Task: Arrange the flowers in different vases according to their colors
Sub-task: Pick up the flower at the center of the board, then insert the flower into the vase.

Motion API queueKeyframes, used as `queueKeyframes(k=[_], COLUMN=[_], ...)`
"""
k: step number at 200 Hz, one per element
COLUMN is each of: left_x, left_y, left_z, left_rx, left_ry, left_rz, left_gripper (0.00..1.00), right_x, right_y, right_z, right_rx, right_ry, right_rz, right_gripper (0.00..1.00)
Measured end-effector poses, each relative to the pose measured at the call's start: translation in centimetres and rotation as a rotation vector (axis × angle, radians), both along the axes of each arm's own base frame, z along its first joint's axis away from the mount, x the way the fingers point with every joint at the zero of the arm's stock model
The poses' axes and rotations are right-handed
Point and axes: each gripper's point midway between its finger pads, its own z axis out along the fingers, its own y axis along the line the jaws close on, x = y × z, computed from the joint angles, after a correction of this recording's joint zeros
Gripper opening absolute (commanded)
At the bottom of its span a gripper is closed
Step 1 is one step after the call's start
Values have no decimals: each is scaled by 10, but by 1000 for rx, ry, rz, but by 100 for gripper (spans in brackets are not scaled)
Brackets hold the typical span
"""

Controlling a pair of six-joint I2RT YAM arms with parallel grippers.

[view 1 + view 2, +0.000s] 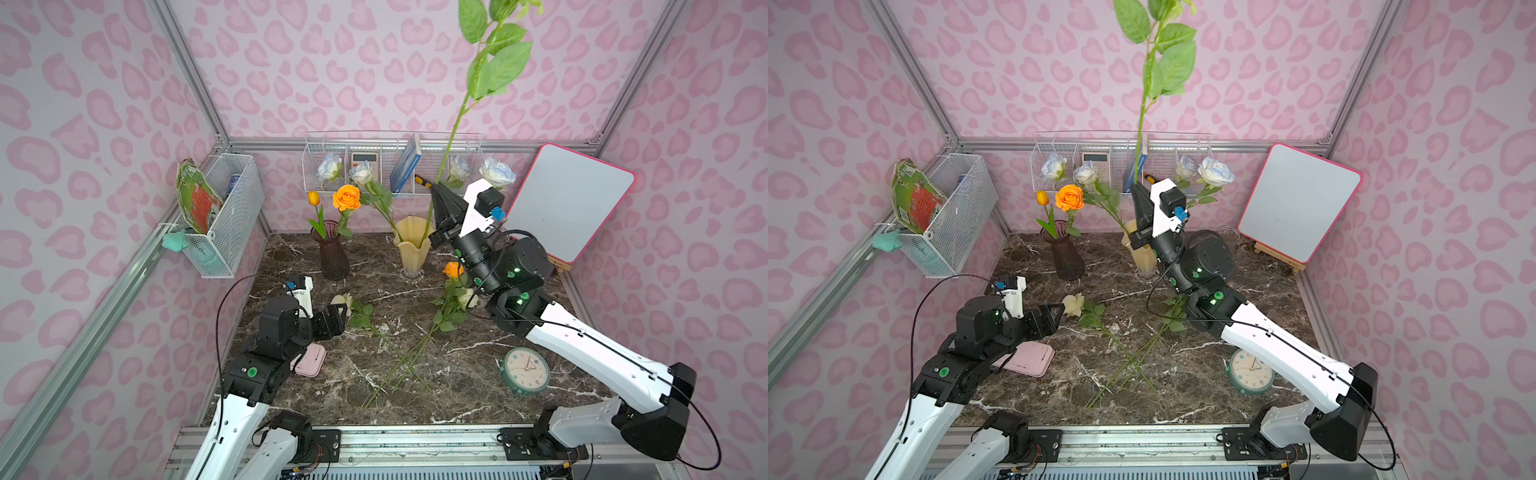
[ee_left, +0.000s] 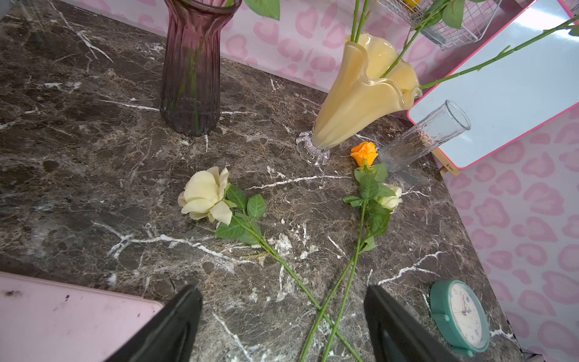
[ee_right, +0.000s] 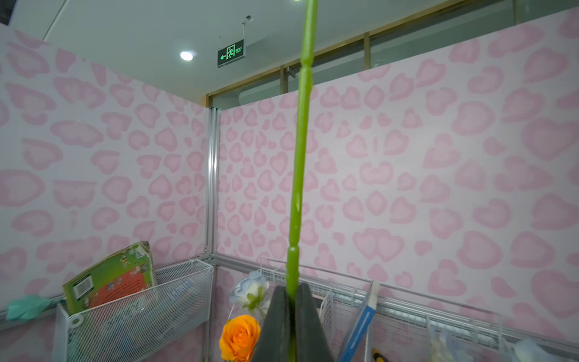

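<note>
Marble-patterned tabletop (image 1: 374, 374) carries three vases in both top views. One purple vase (image 1: 334, 253) at 11 o'clock holds one orange rose (image 1: 346, 197) and one tulip bud (image 1: 313, 197). One yellow vase (image 1: 411, 249) stands at 12 o'clock with four pale blue roses (image 1: 497, 171) above it. One clear vase (image 1: 1227, 235) stands at 1 o'clock.

Three flowers lie loose mid-table: two cream roses (image 1: 345, 299) and one loose orange rose (image 1: 453, 270). The right gripper (image 1: 433, 187) hangs over the yellow vase, and the left gripper (image 1: 338, 309) sits at 9 o'clock, just beside a cream rose.

The left wrist view shows its jaws wide apart and empty, above three crossed stems.

The right wrist view shows two fingers (image 3: 279, 313) clamped on one green stem (image 1: 455, 124). Its bloom is out of frame and its lower end is above the yellow vase's mouth.
</note>
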Motion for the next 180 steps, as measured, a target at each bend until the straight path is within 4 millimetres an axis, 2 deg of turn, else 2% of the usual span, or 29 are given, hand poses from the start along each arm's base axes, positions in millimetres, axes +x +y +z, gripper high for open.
queueKeyframes(k=[24,36,54,72,111,135,180], left_x=[1,3,6,6,7,11,19], left_y=[-2,-3,-6,-9,-16,-18,-27], left_z=[-3,-4,-4,-3,-7,-12,-17], left_rx=[1,0,-6,-10,-9,-5,-18], left_ry=[11,15,13,12,26,44,54], left_rz=[-5,-10,-17,-27,-52,-56,-67], left_gripper=[86,86,86,86,86,86,86], right_x=[16,25,41,59,96,114,160], right_y=[-37,-47,-61,-78,-138,-171,-190], right_z=[11,13,5,-7,-50,-64,-110], right_rx=[23,21,-8,-36,-30,16,25], right_ry=[-16,-18,-3,28,124,161,251], right_rz=[-126,-182,-276,-371,-562,-627,-655], right_gripper=[0,0,0,0,0,0,0])
